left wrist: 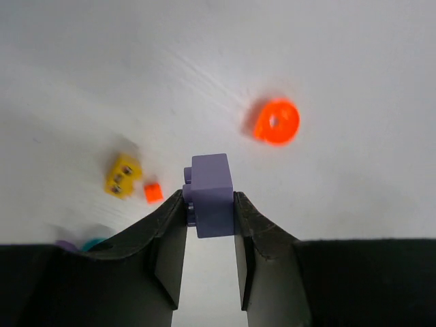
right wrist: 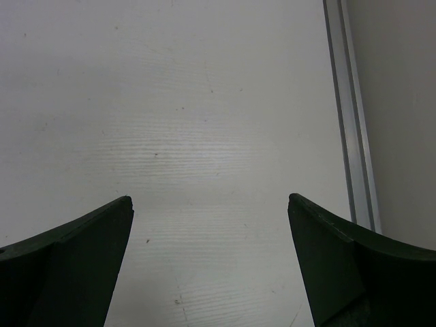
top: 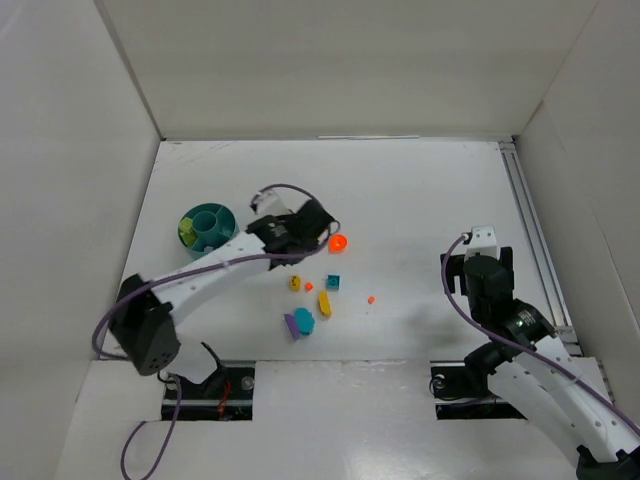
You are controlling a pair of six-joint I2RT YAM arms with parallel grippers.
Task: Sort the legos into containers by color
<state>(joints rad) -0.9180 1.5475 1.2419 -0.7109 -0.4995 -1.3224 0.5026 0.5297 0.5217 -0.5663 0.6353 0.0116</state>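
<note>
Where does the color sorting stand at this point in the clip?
Done: the teal dish holds what looks like one lime-green piece in a left compartment. In hand: the left gripper is shut on a purple block. Left: the orange ring, a yellow piece, a teal piece, a second purple piece and others lie loose on the table. The right gripper is open over bare table.
</note>
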